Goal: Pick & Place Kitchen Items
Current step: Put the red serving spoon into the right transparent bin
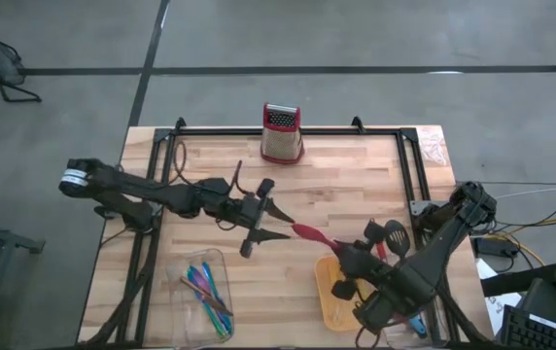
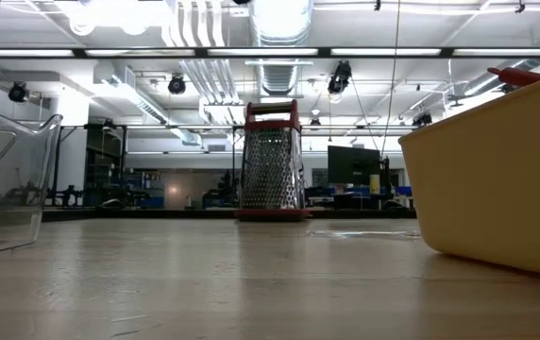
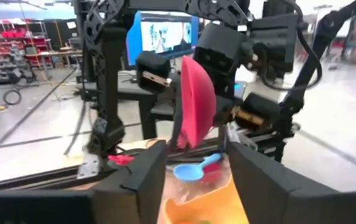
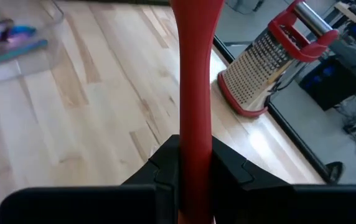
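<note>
A red spoon [image 1: 309,234] hangs over the table's middle, between my two grippers. My right gripper [image 1: 348,256] is shut on its handle, beside the orange tray [image 1: 329,309]. My left gripper [image 1: 276,222] is open and faces the spoon's bowl [image 3: 196,99], which stands just beyond its fingertips. I cannot see any touch there. A blue spoon [image 3: 195,169] and a black spatula [image 1: 392,234] lie at the orange tray. Thin coloured sticks [image 1: 207,289] lie in the clear tray [image 1: 189,264]. My right gripper pinches the red spoon's handle [image 4: 195,134] between its two fingers [image 4: 228,165]. The fingers lie along the handle, which runs on past their tips. They come slanting from the table's near right. The spoon is clear of the table, its bowl end toward my left gripper.
A metal box grater with a red top [image 1: 281,133] stands at the table's far edge, in the middle. The clear tray is near the front left, the orange tray near the front right. Bare wood lies between them and up to the grater.
</note>
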You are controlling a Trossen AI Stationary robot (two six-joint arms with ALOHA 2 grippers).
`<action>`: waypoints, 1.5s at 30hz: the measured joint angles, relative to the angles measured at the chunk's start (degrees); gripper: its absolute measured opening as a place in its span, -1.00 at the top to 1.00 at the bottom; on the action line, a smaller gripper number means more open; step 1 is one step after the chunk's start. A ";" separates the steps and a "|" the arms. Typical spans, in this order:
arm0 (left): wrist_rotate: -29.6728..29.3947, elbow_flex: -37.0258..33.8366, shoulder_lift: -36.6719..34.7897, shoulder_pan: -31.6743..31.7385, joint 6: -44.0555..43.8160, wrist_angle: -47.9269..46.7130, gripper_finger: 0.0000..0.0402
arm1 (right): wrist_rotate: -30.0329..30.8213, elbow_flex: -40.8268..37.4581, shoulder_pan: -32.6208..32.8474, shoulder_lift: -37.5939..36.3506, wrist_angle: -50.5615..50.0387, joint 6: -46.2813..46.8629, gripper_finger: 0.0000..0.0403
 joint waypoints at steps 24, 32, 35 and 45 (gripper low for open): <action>-5.11 -6.95 -14.20 0.04 4.92 -12.88 -0.08 | -20.01 -9.89 16.91 -0.76 -9.06 36.07 0.78; -5.11 -6.97 -14.12 0.00 4.31 -12.51 -0.08 | -32.98 -15.90 26.40 1.23 -8.81 53.54 0.78; -5.11 -6.97 -14.11 0.00 4.27 -11.56 -0.08 | -33.18 -17.10 29.48 2.49 -8.79 57.73 0.71; -5.11 -7.57 -14.11 0.00 4.63 -12.20 -0.08 | -34.98 -18.53 31.24 3.81 -7.75 62.09 0.48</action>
